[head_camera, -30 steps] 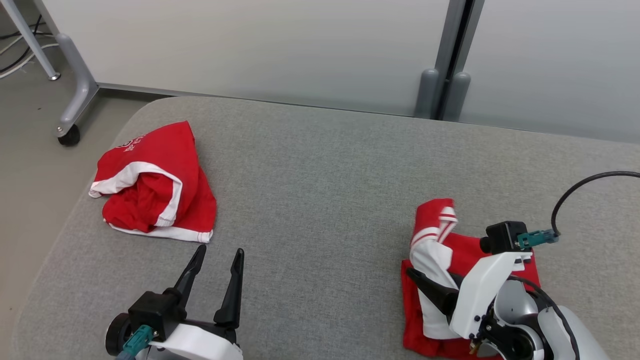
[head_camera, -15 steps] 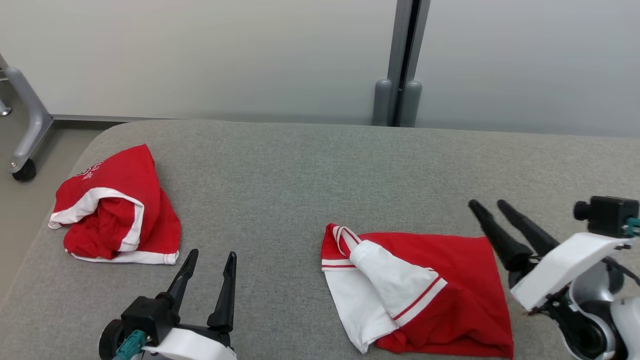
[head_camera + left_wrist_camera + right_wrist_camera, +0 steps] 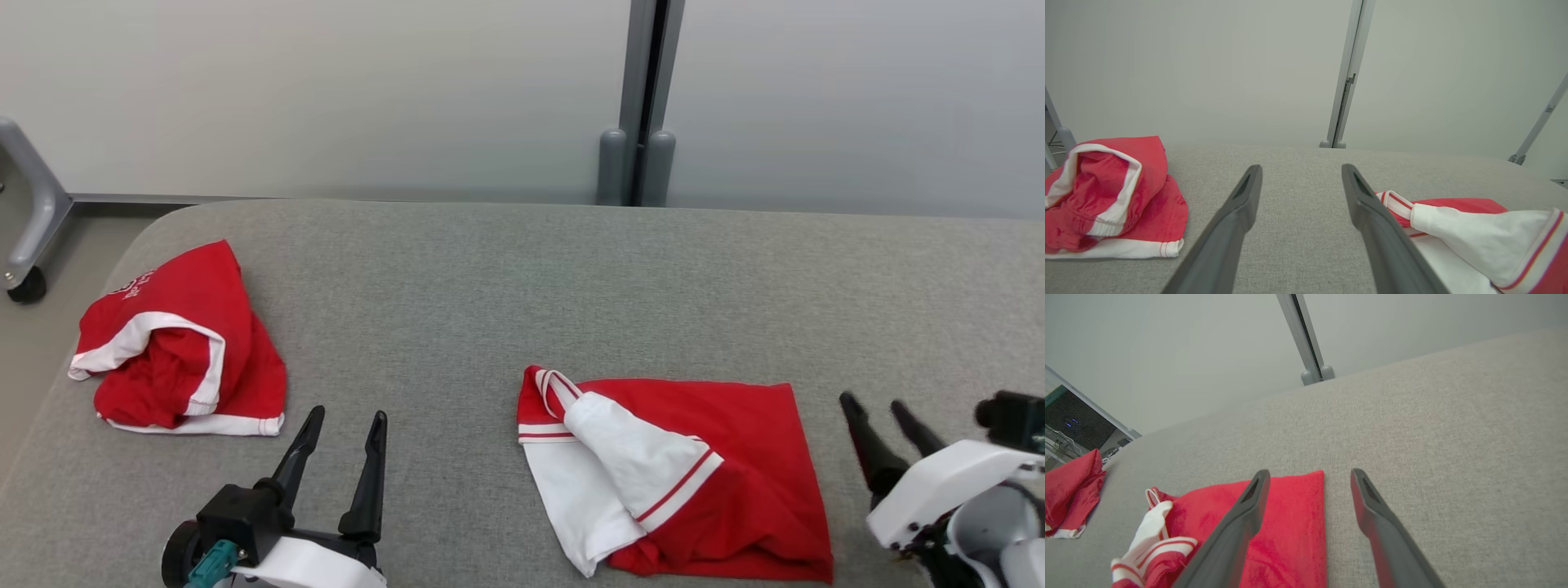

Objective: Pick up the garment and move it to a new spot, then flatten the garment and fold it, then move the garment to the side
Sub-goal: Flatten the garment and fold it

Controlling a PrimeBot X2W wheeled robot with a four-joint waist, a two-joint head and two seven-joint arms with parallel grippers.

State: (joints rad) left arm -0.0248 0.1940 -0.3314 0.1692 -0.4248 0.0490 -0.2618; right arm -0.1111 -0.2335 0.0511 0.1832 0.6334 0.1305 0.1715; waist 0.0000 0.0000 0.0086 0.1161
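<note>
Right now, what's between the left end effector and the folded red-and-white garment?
Nothing but bare grey surface: the stretch from the left end effector to the folded garment is bare in the head view.

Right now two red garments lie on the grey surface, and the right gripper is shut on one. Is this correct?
No: the right gripper is open, beside the folded garment and holding nothing, as the head view shows. The rest is right.
</note>
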